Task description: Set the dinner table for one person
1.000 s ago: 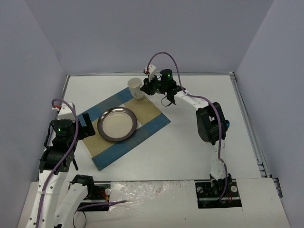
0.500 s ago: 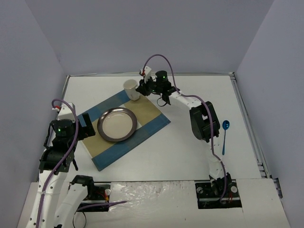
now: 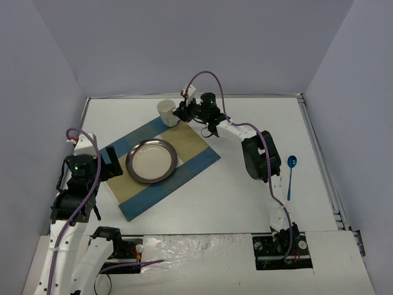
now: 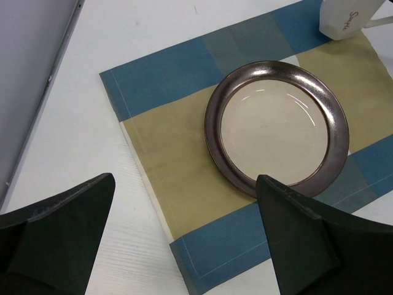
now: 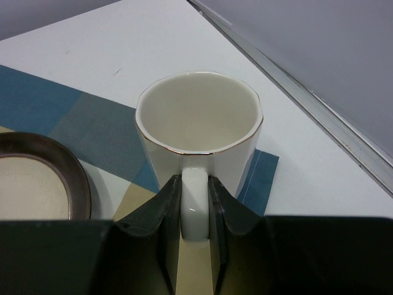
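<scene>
A: Where is the dinner table (image 3: 245, 190) in relation to the jaws?

B: It lies beneath both arms, a matte-white top filling the floor of the enclosure. Neither pair of jaws touches it.

A: What lies on it?

B: A blue-and-tan striped placemat (image 3: 150, 190) lies askew on the left half. One corner points toward the far edge, another toward the near edge. A dark-rimmed plate (image 3: 151, 160) with a cream centre sits in the middle of the mat.

A: And the right gripper (image 3: 179, 113)?

B: It reaches across to the mat's far corner, near the far edge of the table. Its jaws are pinched tight on the handle (image 5: 194, 206) of a white, gold-rimmed mug (image 3: 166, 112). The mug stands mouth-up over that corner. I cannot tell whether its base touches the cloth.

A: The left gripper (image 4: 185, 178)?

B: It hangs by the table's left edge, over the mat's left side. Its jaws are spread wide and hold nothing. From its wrist camera the plate shows beyond the tip of the right-hand finger.

A: Anything else?

B: A blue spoon (image 3: 290, 178) lies on the bare top toward the right edge, well apart from the mat, with its bowl toward the far edge.
</scene>
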Motion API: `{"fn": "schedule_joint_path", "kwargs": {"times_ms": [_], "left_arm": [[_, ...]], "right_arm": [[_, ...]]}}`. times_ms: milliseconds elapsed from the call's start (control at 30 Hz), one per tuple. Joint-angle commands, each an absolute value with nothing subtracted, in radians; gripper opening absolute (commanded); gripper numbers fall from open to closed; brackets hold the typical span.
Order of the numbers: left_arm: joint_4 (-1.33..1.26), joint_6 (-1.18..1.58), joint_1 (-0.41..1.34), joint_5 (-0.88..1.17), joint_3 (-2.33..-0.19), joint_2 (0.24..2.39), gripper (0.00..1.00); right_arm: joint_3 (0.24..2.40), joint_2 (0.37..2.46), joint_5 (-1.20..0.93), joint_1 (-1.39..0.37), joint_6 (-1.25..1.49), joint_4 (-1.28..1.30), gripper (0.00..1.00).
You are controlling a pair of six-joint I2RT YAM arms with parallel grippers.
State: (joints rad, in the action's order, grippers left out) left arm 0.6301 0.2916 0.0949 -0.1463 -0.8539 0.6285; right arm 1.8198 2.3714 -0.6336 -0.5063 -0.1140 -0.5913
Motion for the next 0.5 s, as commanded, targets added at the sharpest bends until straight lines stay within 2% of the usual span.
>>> {"fn": "schedule_joint_path", "kwargs": {"times_ms": [0,200,467], "left_arm": [[0.580,0.290,0.087,-0.141,-0.864,0.643,0.97],[0.577,0.288,0.083,-0.140,-0.864,0.645,0.97],[0.575,0.288,0.080,-0.135,-0.862,0.646,0.97]], "right_arm": [[1.881,2.325,-0.662,-0.516,-0.113,-0.872,0.00],[1.903,2.369,-0.668,-0.517,-0.120,-0.883,0.00],[1.828,2.389,-0.665,-0.518,-0.135,-0.926,0.00]]}}
